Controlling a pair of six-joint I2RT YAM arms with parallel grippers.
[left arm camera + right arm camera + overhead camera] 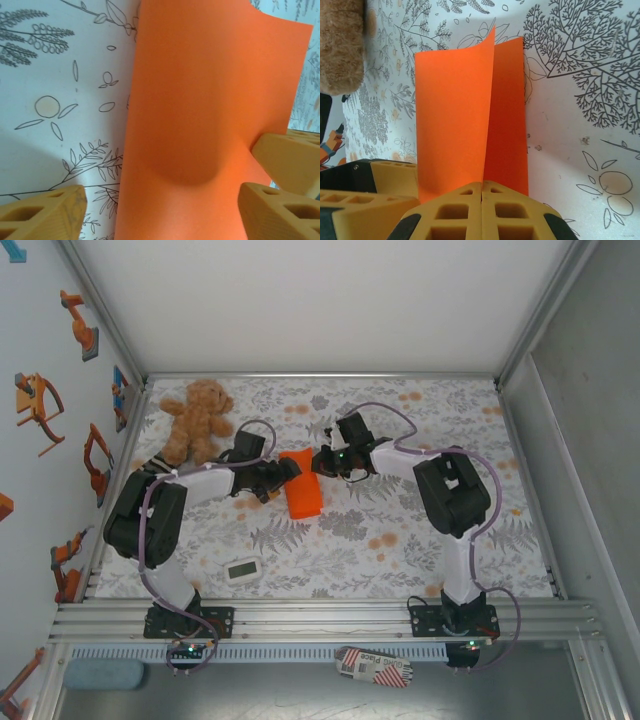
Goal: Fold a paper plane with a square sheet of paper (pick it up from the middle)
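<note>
The square sheet of paper is bright orange and lies doubled over in the middle of the floral table. In the right wrist view one half stands up while the other half lies flat. My right gripper is shut on the free edge of the sheet's raised half. My left gripper is open, its fingers standing wide on either side of the paper, and it comes in from the left. A paper plane is out of view.
A brown teddy bear sits at the back left, close behind the left arm. A small white timer lies near the front edge. The side walls and the metal rail bound the table.
</note>
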